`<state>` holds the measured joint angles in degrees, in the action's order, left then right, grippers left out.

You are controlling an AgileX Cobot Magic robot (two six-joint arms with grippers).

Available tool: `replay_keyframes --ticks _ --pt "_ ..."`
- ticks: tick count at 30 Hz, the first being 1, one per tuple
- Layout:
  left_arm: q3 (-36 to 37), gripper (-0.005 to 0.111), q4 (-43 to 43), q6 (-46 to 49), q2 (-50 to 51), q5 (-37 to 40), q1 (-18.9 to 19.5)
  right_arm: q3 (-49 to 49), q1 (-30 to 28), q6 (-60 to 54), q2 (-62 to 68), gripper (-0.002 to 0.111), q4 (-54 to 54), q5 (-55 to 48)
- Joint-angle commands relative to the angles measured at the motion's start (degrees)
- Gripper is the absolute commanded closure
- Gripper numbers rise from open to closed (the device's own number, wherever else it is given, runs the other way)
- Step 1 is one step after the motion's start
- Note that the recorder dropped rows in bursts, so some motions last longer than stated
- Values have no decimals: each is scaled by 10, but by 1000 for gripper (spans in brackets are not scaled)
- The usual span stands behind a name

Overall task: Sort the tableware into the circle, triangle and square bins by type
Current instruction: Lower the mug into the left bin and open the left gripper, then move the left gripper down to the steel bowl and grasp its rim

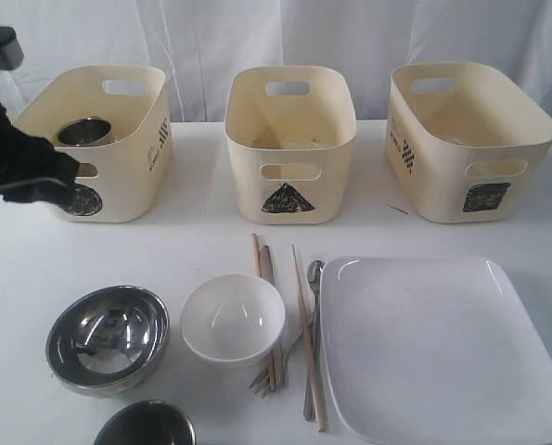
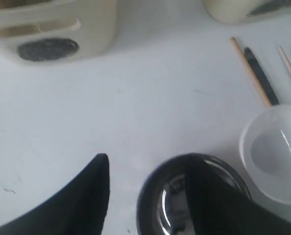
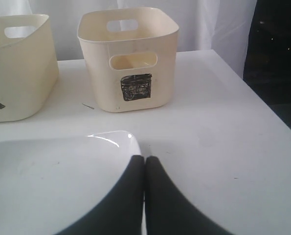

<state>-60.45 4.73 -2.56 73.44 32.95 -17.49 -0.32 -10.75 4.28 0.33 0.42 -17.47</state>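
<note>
Three cream bins stand at the back: circle bin (image 1: 99, 139), triangle bin (image 1: 290, 139), square bin (image 1: 470, 139). A steel mug (image 1: 83, 132) sits inside the circle bin. On the table in front lie a steel bowl (image 1: 107, 338), a second steel mug (image 1: 146, 426), a small white bowl (image 1: 232, 318), chopsticks (image 1: 260, 297), a knife (image 1: 267, 264), a fork (image 1: 261, 376), a spoon (image 1: 314, 278) and the square white plate (image 1: 442, 343). My left gripper (image 1: 57, 185) hangs open and empty in front of the circle bin, above the steel bowl (image 2: 165, 196). My right gripper (image 3: 145, 159) is shut over a corner of the plate (image 3: 52, 176).
The square bin (image 3: 129, 58) and the table's right edge (image 3: 262, 103) show in the right wrist view. A white curtain hangs behind the bins. Bare white tabletop lies between the bins and the tableware.
</note>
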Motion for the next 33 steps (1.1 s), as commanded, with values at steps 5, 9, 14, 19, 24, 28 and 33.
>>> replay_keyframes --ticks 5,9,14,19,24,28,33 --pt "69 55 26 11 -23 35 -28 3 3 -6 -3 108 1 8" --pt "90 55 26 9 -25 33 -28 3 3 -6 -3 108 1 8" --pt "111 55 25 16 -25 -6 -26 3 3 -6 -3 108 1 8" --pt "134 55 26 37 -25 -38 -26 3 3 -6 -3 108 1 8" --pt "172 53 27 80 -25 -81 -26 3 3 -6 -3 108 1 8" --pt "197 42 37 80 -25 -104 -26 3 3 -6 -3 108 1 8" --pt "210 35 39 79 -21 -128 -26 3 3 -6 -3 108 -1 8"
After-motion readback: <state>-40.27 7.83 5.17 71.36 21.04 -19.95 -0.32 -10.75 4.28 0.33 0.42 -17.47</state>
